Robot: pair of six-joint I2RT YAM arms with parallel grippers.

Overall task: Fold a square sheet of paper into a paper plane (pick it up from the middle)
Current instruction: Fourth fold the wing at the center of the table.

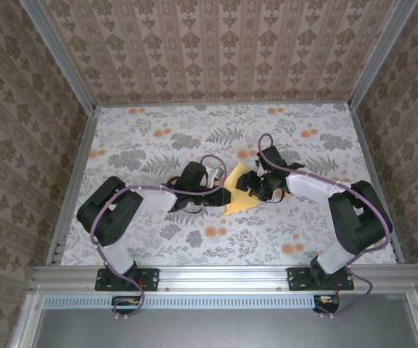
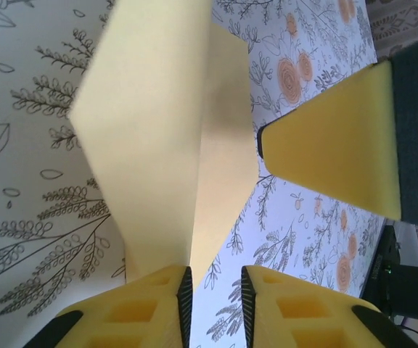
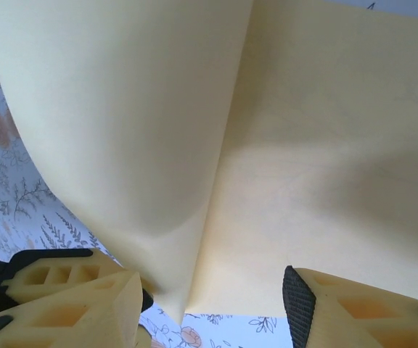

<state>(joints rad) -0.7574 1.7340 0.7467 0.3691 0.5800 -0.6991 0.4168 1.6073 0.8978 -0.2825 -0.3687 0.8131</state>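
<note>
The pale-yellow sheet of paper [image 1: 238, 194] stands folded along a centre crease between my two grippers, mid-table. In the left wrist view its two flaps [image 2: 158, 138] rise in a V, and the crease ends against the inner pad of one finger. My left gripper [image 2: 216, 290] is open by a narrow gap with tablecloth showing through it. My right gripper [image 3: 215, 293] is partly open, and the paper [image 3: 267, 145] comes down with its creased corner between the fingers, touching neither pad. A right gripper finger [image 2: 339, 145] hangs beside the paper. In the top view the left gripper [image 1: 220, 196] and right gripper [image 1: 256, 187] flank the paper.
A floral tablecloth [image 1: 194, 138] with orange blotches covers the table. Aluminium rails [image 1: 71, 174] and patterned walls close it in on three sides. Both arms reach in from the near edge, and the left gripper's fingers [image 3: 49, 279] sit close by my right one's.
</note>
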